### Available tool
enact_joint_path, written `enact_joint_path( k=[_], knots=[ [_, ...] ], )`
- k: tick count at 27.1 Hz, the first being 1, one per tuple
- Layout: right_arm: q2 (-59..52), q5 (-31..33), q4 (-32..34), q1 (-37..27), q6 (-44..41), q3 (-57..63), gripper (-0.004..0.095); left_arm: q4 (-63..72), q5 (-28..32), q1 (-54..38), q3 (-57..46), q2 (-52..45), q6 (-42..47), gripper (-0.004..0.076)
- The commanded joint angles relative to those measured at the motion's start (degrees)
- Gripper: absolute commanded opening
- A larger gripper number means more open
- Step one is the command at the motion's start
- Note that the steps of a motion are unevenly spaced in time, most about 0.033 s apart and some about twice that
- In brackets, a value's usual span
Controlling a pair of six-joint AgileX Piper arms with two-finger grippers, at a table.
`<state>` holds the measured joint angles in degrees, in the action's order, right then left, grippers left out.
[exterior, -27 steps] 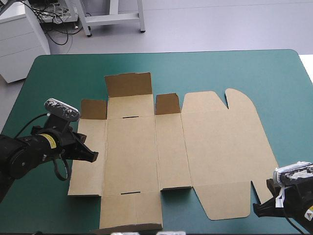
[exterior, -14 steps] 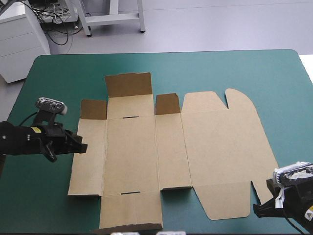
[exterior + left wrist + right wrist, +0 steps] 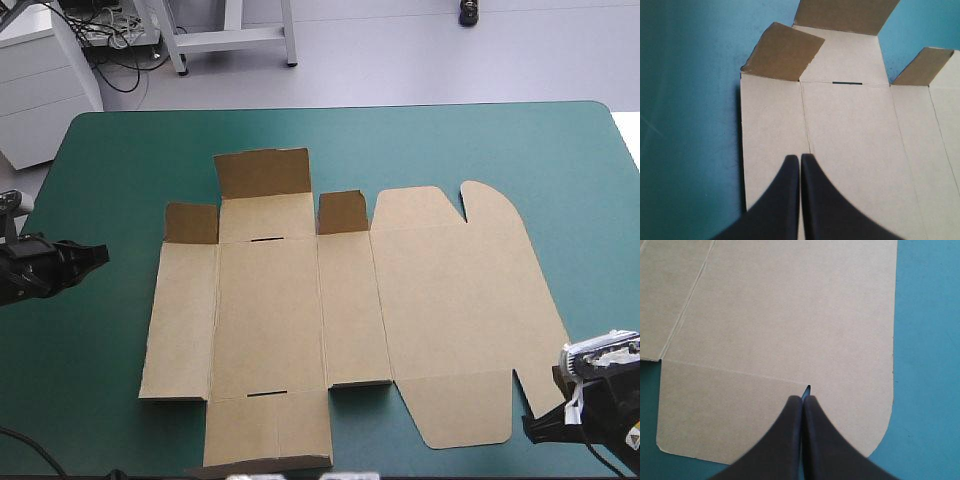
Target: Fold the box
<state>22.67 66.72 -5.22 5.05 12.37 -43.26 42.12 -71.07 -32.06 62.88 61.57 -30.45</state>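
The box is shown in plain brown throughout, an even light tone being carried by its flat panels; a darker brown is seen on the three raised flaps at its far edge; two short dark slots are marked on the middle panel, one toward the far edge, one toward the near; thin crease lines are traced between the panels; the worktop is covered in an even teal-green; the fingers of the left pincer and of the right pincer are seen in solid black.
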Motion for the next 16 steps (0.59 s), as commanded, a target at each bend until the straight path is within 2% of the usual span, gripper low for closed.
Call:
enact_joint_path(
  k=[1, 6, 8, 10, 14, 16],
  knots=[
    [0.6, -3.4, 0.1, -0.4, 0.6, -1.3, -0.0023, 0.3, -3.3, -0.2, 0.8, -0.7, 0.4, -0.0004],
    [0.6, -3.5, 0.0, -0.4, 0.6, -1.3, -0.0023, -2.0, -2.6, -0.2, 0.3, 0.3, 0.5, 0.0],
    [0.6, -3.5, 0.0, -0.4, 0.6, -1.3, -0.0023, -2.0, -2.6, -0.2, 0.3, 1.0, 1.0, 0.0043],
    [0.6, -3.5, 0.0, -0.4, 0.4, -1.3, -0.0023, -2.0, -2.8, -0.2, 0.3, 1.8, 1.4, 0.0136],
    [0.6, -3.6, 0.0, -0.4, 0.4, -1.3, -0.0023, -2.2, -3.0, -0.2, 0.3, 3.7, 1.4, 0.0437],
    [0.6, -3.6, 0.0, -0.4, 0.4, -1.3, -0.0023, -2.7, -3.0, -0.2, 0.3, 5.2, 1.4, 0.0528]
  ],
)
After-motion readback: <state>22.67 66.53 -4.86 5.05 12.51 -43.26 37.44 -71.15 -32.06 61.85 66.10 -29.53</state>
